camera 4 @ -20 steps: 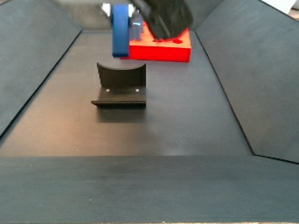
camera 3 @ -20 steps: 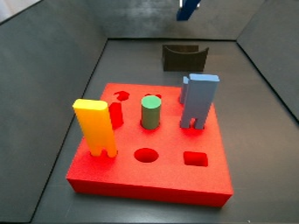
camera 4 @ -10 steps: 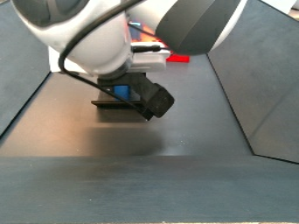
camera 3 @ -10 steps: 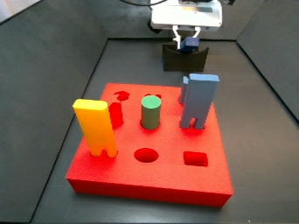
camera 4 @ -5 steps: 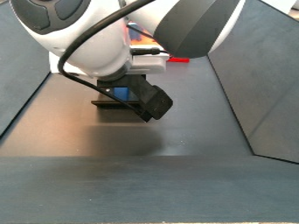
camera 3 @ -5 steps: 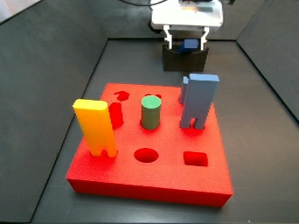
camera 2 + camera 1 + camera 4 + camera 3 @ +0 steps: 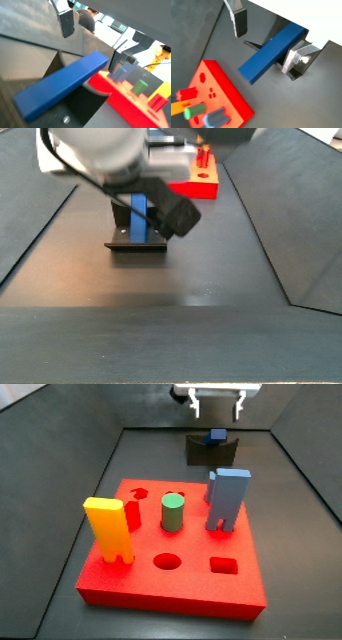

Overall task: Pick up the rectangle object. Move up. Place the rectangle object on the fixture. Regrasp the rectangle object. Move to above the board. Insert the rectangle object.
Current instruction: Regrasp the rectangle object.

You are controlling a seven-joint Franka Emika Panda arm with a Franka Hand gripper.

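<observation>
With the bar (image 7: 217, 435) left lying in the fixture (image 7: 210, 452), the open gripper (image 7: 215, 408) (empty, above it) is rising away from the bar, ahead of the regrasp.

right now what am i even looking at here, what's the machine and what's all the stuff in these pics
This is a single robot arm. Two cameras ride on its wrist; two others watch from beside the table.

Its end effector, a two-finger clamp, hangs open above the fixture, a small dark stand at the back of the enclosure. It holds nothing.

The rectangle object, a long dark blue bar, rests on the fixture. In both wrist views it lies between the silver fingers, with a gap on each side.

Nearer in a side view is the board, a red slab with holes. A yellow block, a green peg and a lighter blue block stand in it.
</observation>
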